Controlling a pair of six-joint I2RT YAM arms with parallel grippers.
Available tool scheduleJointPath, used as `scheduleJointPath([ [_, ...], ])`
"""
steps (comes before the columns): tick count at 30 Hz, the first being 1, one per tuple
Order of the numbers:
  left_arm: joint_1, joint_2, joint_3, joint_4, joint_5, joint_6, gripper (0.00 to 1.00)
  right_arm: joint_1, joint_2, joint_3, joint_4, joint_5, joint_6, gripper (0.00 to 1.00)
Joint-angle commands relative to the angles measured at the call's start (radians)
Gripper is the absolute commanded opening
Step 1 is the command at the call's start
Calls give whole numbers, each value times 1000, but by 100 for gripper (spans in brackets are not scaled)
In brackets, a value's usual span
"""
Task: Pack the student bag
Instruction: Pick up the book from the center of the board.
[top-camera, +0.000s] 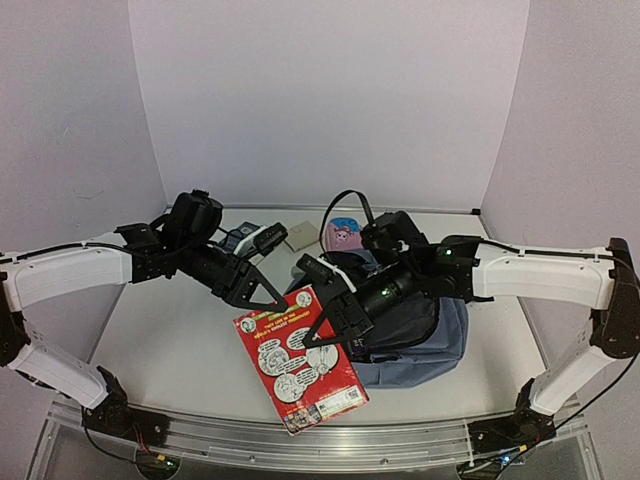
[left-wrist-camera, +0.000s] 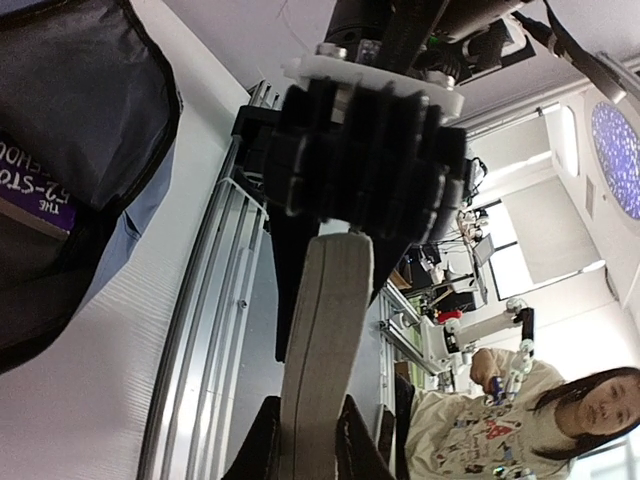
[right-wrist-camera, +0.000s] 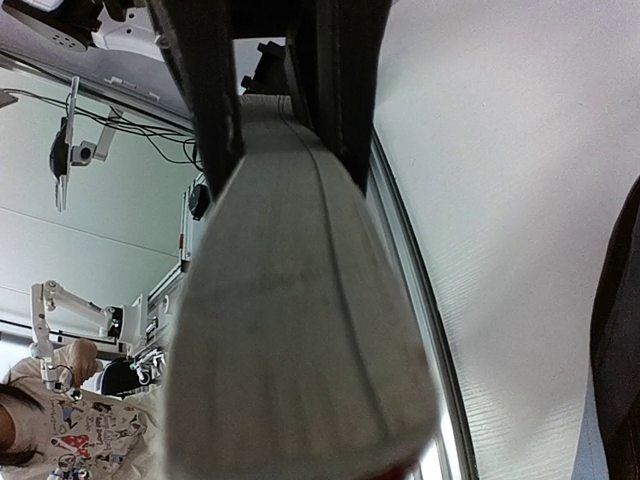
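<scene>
Left wrist view: closest to the lens, the left gripper (left-wrist-camera: 310, 445) is clenched on the book (left-wrist-camera: 325, 330). The book shows edge-on as a grey wedge of pages with a finger against each cover. At its far end the right gripper (left-wrist-camera: 355, 200) bites the same book, so it is carried between both arms. That is probably so one can steady it while the other takes a grip suited to sliding it in. The bag (left-wrist-camera: 90, 140) lies at upper left with its mouth gaping and dark lining showing; a purple book (left-wrist-camera: 35, 195) is already inside.

Right wrist view: the fingers (right-wrist-camera: 210, 100) squeeze the page edge from both sides. The bag is only a dark sliver at the right border.

Top view: the book, red cover up, sits over the near part of the table (top-camera: 170, 340), just left of the bag, which slumps right of centre under the right arm. A pink pouch (top-camera: 343, 235) and a beige box (top-camera: 298, 237) wait behind, well clear. The likeliest hindrance is the right arm itself, which lies across the bag's opening, and the limp fabric rim may catch a corner.
</scene>
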Motion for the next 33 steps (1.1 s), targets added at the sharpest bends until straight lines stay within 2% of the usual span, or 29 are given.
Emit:
scheduleJointPath([
  [1,-2,-34,-4,0,16,-4,1,-14,-10,23,47,-5,-19,0],
  [3,-3,-58,-21,28,-9,-17,0,-26,-12,18,50,8,-15,17],
  [6,-1,-106,-57,103,-113,-64,0,-47,-25,10,61,37,-11,49],
  [8,-1,-141,-81,161,-200,-104,0,-55,-39,3,74,76,-5,73],
  [10,-1,-167,-107,213,-282,-149,0,-65,-64,-16,99,121,4,90],
  [11,-1,-181,-116,239,-316,-164,0,-75,-79,-31,117,153,14,95],
  [13,0,-215,-139,298,-383,-197,0,-108,-118,-79,187,184,60,98],
  [23,0,-390,-285,601,-717,-287,0,-255,-299,-339,567,316,352,98],
  [29,0,-399,-311,703,-777,-330,0,-261,-287,-449,815,269,485,98],
  [33,0,-381,-344,836,-797,-389,0,-259,-238,-485,949,219,561,98],
])
